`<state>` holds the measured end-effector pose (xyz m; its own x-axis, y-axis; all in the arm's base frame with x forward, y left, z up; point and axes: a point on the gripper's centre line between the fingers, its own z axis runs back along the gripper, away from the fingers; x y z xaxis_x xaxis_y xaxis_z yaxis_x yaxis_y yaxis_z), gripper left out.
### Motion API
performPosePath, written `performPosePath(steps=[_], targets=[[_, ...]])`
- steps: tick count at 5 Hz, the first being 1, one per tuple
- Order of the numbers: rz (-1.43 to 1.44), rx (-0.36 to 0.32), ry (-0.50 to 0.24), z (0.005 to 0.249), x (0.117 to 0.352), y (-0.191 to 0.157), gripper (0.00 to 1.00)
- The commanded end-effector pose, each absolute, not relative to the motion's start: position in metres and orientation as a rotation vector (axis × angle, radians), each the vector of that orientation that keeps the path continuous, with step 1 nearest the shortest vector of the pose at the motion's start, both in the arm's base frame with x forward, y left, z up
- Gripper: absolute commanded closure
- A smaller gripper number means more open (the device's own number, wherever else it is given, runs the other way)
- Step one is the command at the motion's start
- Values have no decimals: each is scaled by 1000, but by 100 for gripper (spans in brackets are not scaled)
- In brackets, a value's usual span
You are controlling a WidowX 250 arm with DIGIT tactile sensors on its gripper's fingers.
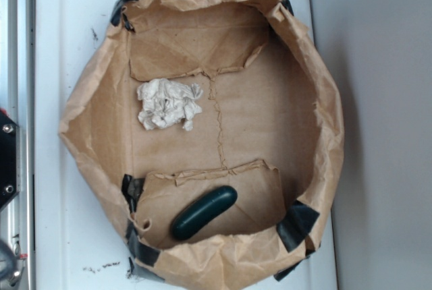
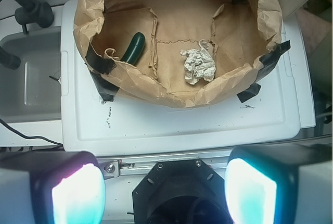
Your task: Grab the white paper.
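The white paper (image 1: 169,104) is a crumpled off-white wad lying on the floor of the brown paper bag (image 1: 94,121), toward its upper left in the exterior view. In the wrist view the white paper (image 2: 198,65) lies right of centre inside the bag (image 2: 171,91). My gripper (image 2: 164,193) is open, its two glowing pads wide apart at the bottom of the wrist view, with nothing between them. It hangs well back from the bag, over the robot's black base. The gripper does not show in the exterior view.
A dark green oblong object (image 1: 203,212) lies on a folded flap inside the bag, also in the wrist view (image 2: 133,47). The bag rests on a white board (image 2: 182,125), taped at its corners with black tape (image 1: 297,224). A grey sink (image 2: 28,73) sits to the left.
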<state>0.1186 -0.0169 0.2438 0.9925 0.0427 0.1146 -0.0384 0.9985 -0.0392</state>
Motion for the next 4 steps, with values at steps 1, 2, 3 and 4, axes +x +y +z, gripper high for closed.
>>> performPosePath(steps=[1,2,3,4], targets=[[41,-37,-116,244,119,-17,0],[-52,-13,-120,243,163,-22,0],[-165,-15,-140,246,212,-21,0],[-165,-15,-140,246,212,-21,0]])
